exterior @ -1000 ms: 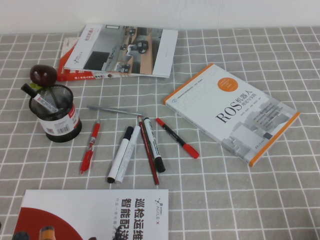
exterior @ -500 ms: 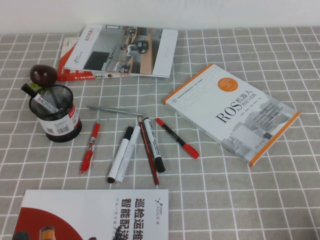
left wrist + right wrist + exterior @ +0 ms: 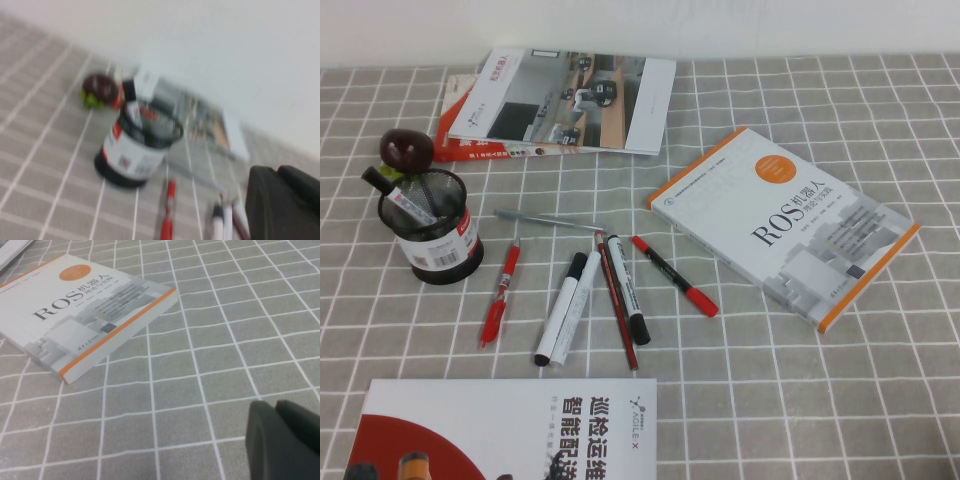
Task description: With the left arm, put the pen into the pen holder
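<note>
The pen (image 3: 560, 307) is lying on the cloth (image 3: 770, 400) among other markers, well apart from the holder (image 3: 427, 226). The left gripper (image 3: 282, 202) is hanging near the holder, the right gripper (image 3: 282, 440) is sitting over bare cloth; their jaws: cannot tell.

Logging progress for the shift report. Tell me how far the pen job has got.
Done: nothing yet. The pen lies on the tablecloth among other markers, apart from the pen holder, which holds a different marker.
In hand: the left gripper is near the pens, facing the holder. The right gripper is over bare cloth.
Left: grasp, carry and drop in.
</note>
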### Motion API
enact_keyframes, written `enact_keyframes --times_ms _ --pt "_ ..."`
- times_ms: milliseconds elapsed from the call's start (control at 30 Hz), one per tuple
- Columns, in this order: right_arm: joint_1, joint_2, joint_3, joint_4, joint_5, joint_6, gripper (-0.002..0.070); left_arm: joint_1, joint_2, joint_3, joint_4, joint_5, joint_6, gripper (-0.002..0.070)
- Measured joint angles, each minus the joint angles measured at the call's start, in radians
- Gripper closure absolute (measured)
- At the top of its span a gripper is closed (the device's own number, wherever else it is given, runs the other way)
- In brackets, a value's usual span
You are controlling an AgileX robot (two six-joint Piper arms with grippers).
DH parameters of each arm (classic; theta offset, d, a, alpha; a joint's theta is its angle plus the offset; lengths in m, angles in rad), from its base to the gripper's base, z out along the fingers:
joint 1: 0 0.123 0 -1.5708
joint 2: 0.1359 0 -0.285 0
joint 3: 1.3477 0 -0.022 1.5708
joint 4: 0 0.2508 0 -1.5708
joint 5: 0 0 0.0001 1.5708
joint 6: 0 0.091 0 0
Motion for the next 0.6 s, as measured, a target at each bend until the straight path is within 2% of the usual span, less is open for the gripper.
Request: enact_keyframes --times_ms 167,367,500,600 --pt "0.0 0.0 0.0 0.0 0.0 0.0 0.0691 0.0 0.277 -0.229 -0.002 0.224 0.031 0.0678" --pt "0.0 0.0 0.0 0.0 0.0 0.0 0.0691 0.0 0.584 -0.49 -0.088 0.476 0.293 0.0678" --pt "0.0 0.0 0.0 0.0 0.0 0.0 0.0691 0.0 0.755 -0.61 -0.158 0.547 0.419 0.0678" --pt "0.0 0.0 0.0 0.0 0.0 0.0 0.0691 -0.015 0.871 -0.675 -0.161 0.556 0.477 0.0678"
